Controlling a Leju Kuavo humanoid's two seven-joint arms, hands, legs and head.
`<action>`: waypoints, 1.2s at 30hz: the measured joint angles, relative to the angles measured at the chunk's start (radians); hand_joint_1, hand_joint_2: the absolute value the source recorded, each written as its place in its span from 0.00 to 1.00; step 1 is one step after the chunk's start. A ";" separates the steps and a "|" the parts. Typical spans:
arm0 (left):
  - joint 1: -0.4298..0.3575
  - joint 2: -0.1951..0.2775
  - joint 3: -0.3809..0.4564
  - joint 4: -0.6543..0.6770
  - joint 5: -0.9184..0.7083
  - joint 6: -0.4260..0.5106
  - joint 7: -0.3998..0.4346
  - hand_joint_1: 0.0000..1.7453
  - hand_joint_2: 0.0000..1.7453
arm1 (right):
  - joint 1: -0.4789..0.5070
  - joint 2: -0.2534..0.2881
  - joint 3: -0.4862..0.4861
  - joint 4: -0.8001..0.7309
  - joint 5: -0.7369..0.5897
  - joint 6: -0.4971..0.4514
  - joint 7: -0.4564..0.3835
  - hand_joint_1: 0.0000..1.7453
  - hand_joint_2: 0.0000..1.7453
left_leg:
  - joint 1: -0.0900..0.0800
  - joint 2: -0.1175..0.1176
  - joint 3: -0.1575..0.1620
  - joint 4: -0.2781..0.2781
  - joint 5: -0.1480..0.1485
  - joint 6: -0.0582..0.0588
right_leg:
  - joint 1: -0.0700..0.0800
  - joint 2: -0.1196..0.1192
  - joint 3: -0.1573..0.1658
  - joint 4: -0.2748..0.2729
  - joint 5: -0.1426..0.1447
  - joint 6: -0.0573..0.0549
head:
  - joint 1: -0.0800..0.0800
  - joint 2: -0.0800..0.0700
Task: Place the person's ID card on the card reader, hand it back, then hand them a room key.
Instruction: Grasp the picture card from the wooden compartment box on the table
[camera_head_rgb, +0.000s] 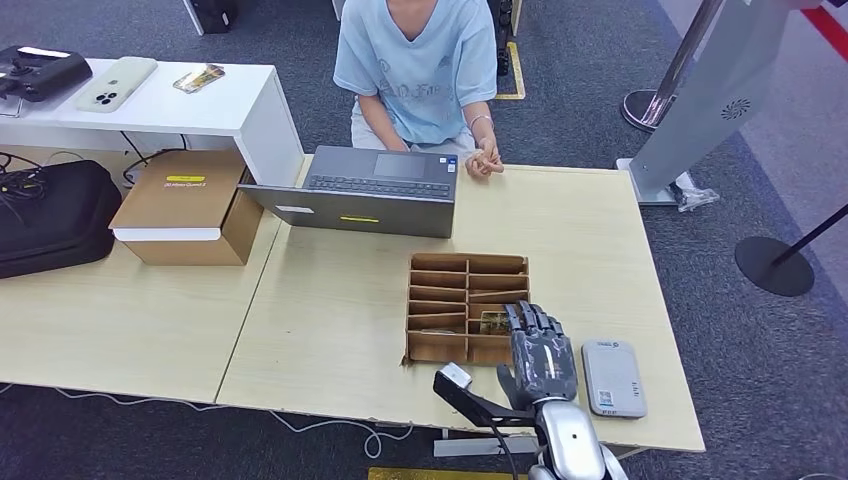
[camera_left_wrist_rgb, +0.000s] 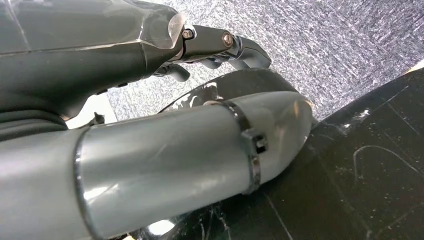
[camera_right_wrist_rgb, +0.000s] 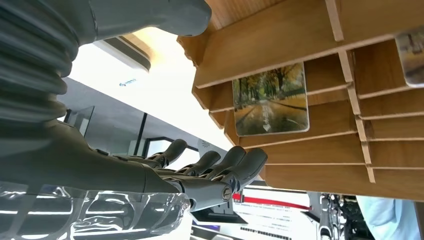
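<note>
The right hand is held over the near right corner of the wooden rack, with its fingers stretched out side by side, only slightly apart, and nothing held in them. A room key card with a picture of an autumn road is seen lying in one of the rack's compartments, just beyond the fingertips; in the head view it shows as a small patterned patch in the rack's near right part. The card reader is set on the table just to the right of the rack, and no card is seen on it. The ID card cannot be made out anywhere.

The step in hand is judged to be the picking of the key from the rack. It would be done well if the fingertips were lowered squarely into that one compartment, clear of the thin dividers, and the card pinched by its free edge rather than pressed flat. The rack is light and could be pushed along the table, so a gentle approach is called for.

The person is seated behind the rack, beyond the laptop, one hand resting on the table's far edge. The left hand is seen hanging above carpet, its fingers open; nothing is held in it.
</note>
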 joint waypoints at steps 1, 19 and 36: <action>0.000 0.000 -0.002 0.000 0.000 -0.001 0.000 0.00 0.00 | 0.003 -0.002 0.000 -0.001 -0.001 0.000 0.001 0.25 1.00 | 0.000 0.000 0.000 0.000 0.000 0.000 | 0.000 0.000 0.000 0.000 0.000 0.000 | 0.000 0.000; -0.003 0.003 -0.038 0.000 -0.003 -0.007 -0.001 0.00 0.00 | 0.018 -0.016 0.000 -0.040 -0.005 -0.001 0.020 0.22 1.00 | 0.000 0.000 0.000 0.000 0.000 0.000 | 0.000 0.000 0.000 0.000 0.000 0.000 | 0.000 0.000; -0.009 0.003 -0.055 0.000 -0.003 -0.012 -0.001 0.00 0.00 | 0.007 -0.020 0.000 -0.032 -0.004 -0.008 0.007 0.21 1.00 | 0.000 0.000 0.000 0.000 0.000 0.000 | 0.000 0.000 0.000 0.000 0.000 0.000 | 0.000 0.000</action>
